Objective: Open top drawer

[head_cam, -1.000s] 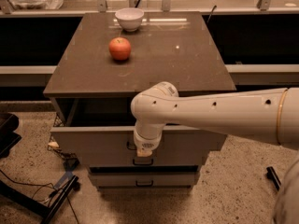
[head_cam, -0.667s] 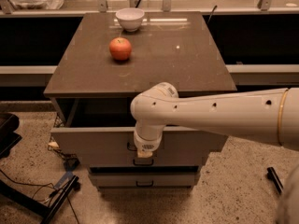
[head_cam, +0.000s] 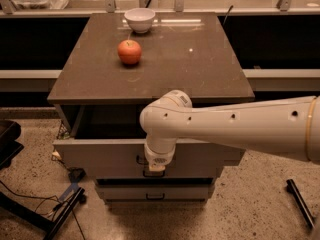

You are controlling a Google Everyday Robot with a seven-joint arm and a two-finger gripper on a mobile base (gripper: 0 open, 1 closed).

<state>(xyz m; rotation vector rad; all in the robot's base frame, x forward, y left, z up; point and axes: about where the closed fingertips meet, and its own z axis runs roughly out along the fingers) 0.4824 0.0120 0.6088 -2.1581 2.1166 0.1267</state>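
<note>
Compared with a second back, the top drawer (head_cam: 100,156) has slid a little further out, and the arm (head_cam: 240,126) has drawn back towards me with it; the change is small. I'd judge the pull is working and the job is well along. The drawer stands partly open beneath the cabinet (head_cam: 200,64) top, its front well clear of the carcass, with a dark gap of interior showing behind it.

The gripper (head_cam: 154,168) hangs straight down from the wrist at the middle of the drawer front, right at the small dark handle (head_cam: 159,174). The wrist housing covers it from above, so I cannot tell whether it is clamped on the handle or loose around it.

The drawer front is a flat, matte grey panel with square edges, and the box behind looks deep and plain. The handle is a thin dark loop. The cabinet top is a smooth brown slab with a slight sheen that catches the light. On it sit a round, glossy red apple (head_cam: 129,51) and, further back, a small white bowl (head_cam: 139,20), well apart from each other. A lower drawer (head_cam: 125,190) below is shut, grey with a like handle. The arm is smooth cream plastic, rounded at the joint. The floor (head_cam: 250,209) is speckled stone, with dark cables (head_cam: 30,194) trailing at the left.
</note>
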